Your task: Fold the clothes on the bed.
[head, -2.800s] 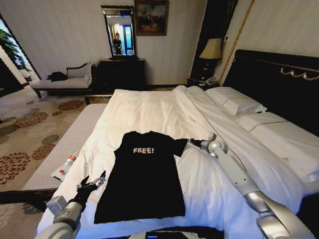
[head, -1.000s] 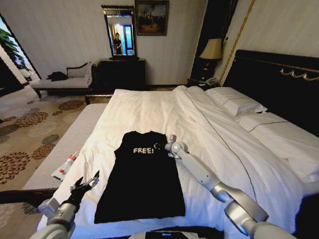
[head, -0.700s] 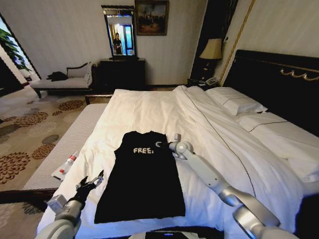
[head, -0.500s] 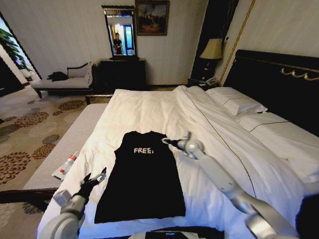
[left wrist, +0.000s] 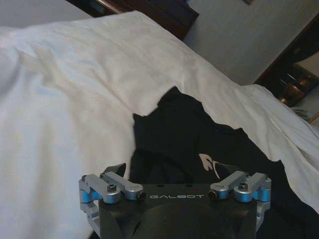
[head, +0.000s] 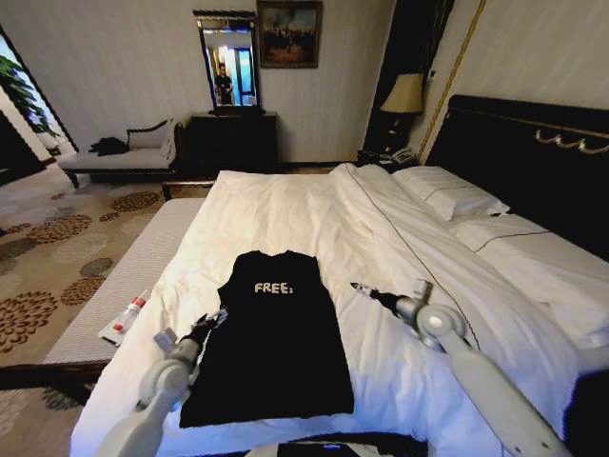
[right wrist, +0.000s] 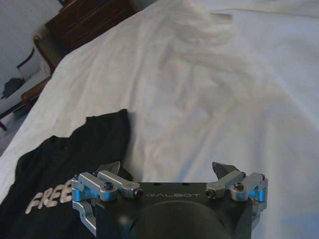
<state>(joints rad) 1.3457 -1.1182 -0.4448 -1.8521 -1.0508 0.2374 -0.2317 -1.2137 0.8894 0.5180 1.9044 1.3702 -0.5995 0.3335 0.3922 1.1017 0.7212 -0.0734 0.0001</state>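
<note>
The clothes, a black T-shirt (head: 274,343) with white "FREE" lettering, lie flat on the white bed (head: 285,205), with the right sleeve folded in over the chest. My left gripper (head: 217,317) is open at the shirt's left edge, level with the chest. In the left wrist view the left gripper (left wrist: 174,172) hangs just over the black fabric (left wrist: 199,134) with nothing between its fingers. My right gripper (head: 359,287) is open above the white sheet, a short way right of the shirt. The right wrist view shows the right gripper (right wrist: 169,167) empty, the shirt (right wrist: 65,159) off to one side.
A padded bench (head: 124,271) runs along the bed's left side with a small tube (head: 126,316) on it. Pillows (head: 452,195) and a dark headboard (head: 533,143) lie to the right. A chaise longue (head: 124,157), a dresser (head: 233,143) and a lamp (head: 403,95) stand at the far wall.
My right gripper has left the shirt's right shoulder and pulled back right over the sheet, leaving the sleeve folded in. My left gripper has moved in from the bed's edge to the shirt's left side.
</note>
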